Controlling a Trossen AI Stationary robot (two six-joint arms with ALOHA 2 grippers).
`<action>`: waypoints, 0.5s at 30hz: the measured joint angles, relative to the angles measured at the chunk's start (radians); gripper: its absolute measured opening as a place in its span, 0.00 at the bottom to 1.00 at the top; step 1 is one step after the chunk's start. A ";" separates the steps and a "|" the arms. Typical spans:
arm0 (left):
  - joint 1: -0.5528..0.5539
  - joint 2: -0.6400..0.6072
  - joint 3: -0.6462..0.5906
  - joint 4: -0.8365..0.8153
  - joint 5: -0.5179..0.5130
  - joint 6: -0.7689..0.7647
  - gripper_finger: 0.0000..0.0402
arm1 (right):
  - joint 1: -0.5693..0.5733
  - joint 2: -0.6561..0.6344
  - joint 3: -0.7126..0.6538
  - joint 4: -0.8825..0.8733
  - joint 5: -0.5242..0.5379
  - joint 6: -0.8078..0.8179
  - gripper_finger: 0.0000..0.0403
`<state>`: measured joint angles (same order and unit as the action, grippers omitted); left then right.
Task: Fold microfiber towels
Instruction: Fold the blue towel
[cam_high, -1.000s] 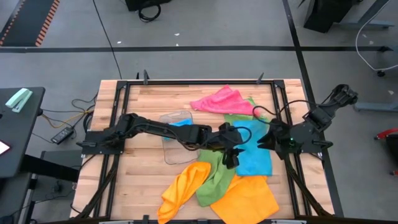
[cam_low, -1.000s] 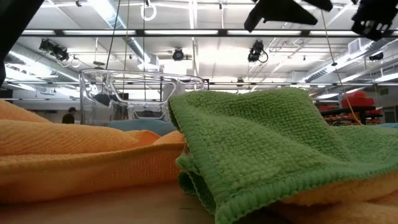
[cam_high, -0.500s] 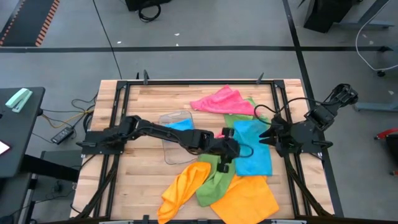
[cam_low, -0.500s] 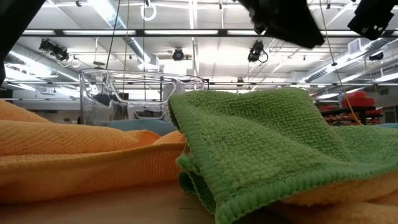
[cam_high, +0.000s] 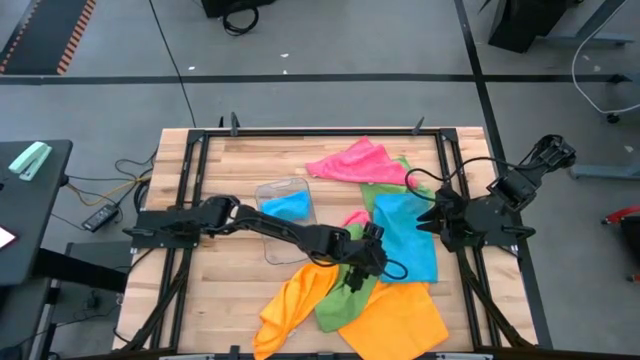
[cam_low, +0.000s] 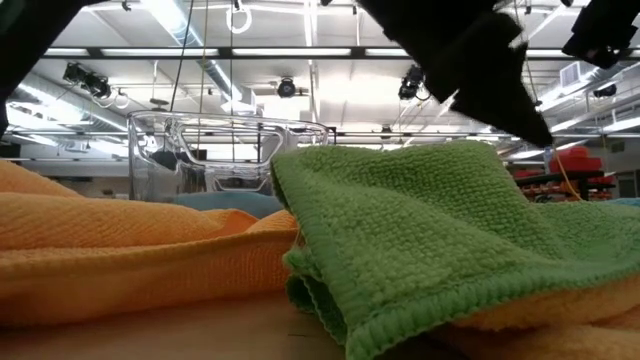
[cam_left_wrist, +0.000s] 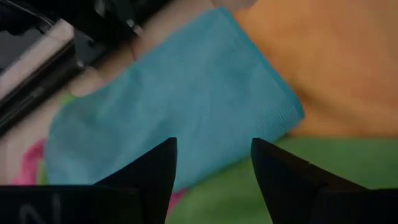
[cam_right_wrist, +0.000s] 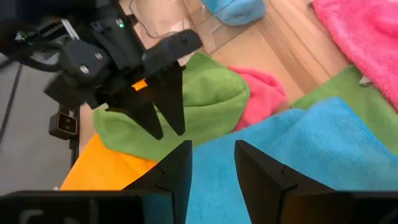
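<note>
1. The low view is mostly filled by a green towel (cam_low: 420, 240) and an orange towel (cam_low: 120, 250); the dark shape across its top is part of an arm, and I cannot tell which part.
2. Part of the green towel (cam_high: 345, 295) is hidden under the left arm in the high view.
3. The left hand (cam_high: 352, 282) hangs just above the green towel, beside the big blue towel (cam_high: 410, 240), fingers (cam_right_wrist: 163, 109) spread with nothing between them.
4. The right hand (cam_high: 424, 225) sits at the blue towel's right edge, its fingers a little apart and empty.
5. Towels on the bench (cam_high: 230, 270): two orange (cam_high: 290, 300) (cam_high: 400, 320), two pink (cam_high: 358, 162) (cam_high: 356, 217), a blue one in the clear tray (cam_high: 285, 215) plus the big one.
</note>
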<state>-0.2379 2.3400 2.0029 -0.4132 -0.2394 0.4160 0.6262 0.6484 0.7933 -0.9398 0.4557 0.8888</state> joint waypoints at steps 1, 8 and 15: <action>0.000 0.001 0.000 -0.012 0.000 0.000 0.54 | 0.000 0.003 0.000 0.000 0.000 0.008 0.32; -0.008 0.032 0.000 0.015 -0.008 0.077 0.57 | 0.000 0.023 0.000 -0.002 0.000 0.040 0.32; -0.008 0.033 0.000 0.011 -0.008 0.094 0.62 | 0.000 0.048 0.000 -0.002 0.000 0.085 0.32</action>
<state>-0.2463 2.3734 2.0026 -0.4025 -0.2474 0.5101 0.6262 0.6966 0.7933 -0.9413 0.4557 0.9734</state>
